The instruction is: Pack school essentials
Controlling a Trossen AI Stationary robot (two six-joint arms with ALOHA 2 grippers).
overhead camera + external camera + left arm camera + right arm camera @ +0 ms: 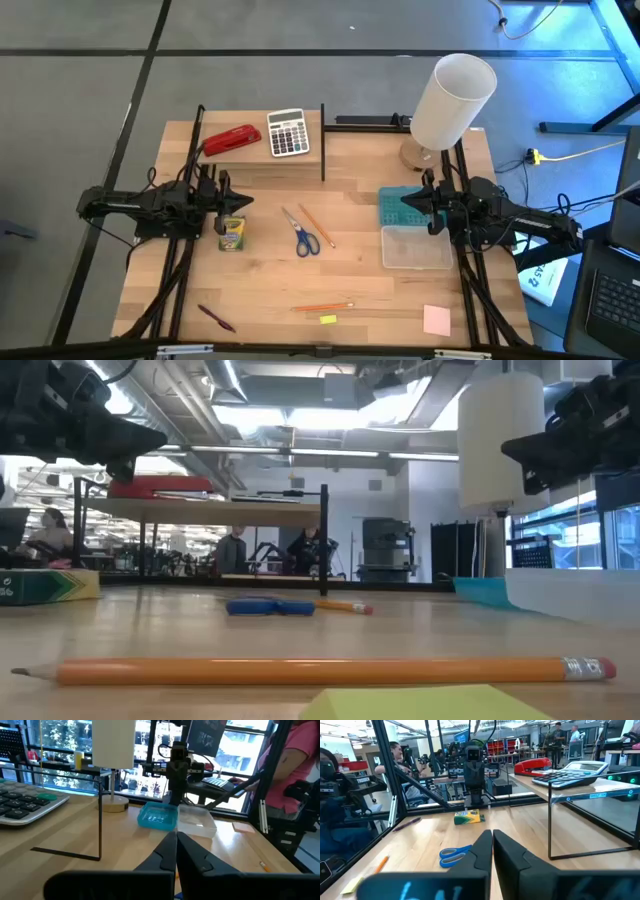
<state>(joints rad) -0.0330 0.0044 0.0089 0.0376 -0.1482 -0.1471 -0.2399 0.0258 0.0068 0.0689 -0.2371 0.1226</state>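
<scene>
**Ana:** Nearest the low camera lies a yellow note (425, 703), with an orange pencil (310, 671) stretched across just behind it. Further back are the blue-handled scissors (268, 606) and a second pencil (345, 606); the crayon box (48, 586) sits off to one side.

**Ben:** And the arms?

**Ana:** Both hang above the table holding nothing. The left gripper (232, 202) has its fingers pressed together just above the crayon box (231, 232); the right gripper (412, 200) is closed too, over the teal lid (396, 206) beside the clear container (416, 247).

**Ben:** So nothing is packed yet. How would you start?

**Ana:** I'd judge the crayon box the natural first pick — it lies right under the left claw. Open the fingers wide, come down square across the narrow sides, and carry it over the container's rim before letting go. Thin pencils will want a low, centred pinch, or they'll roll.

**Ben:** What does the overhead view add?

**Ana:** The whole spread: the purple pen (216, 318) near the front left, the pink note pad (436, 320) at the front right, and the red stapler (231, 140) and calculator (288, 132) on the far shelf. The low view misses the pen and the pad — yet it alone shows how flat the pencils lie. Only the wrist views show each closed finger pair up close.
</scene>
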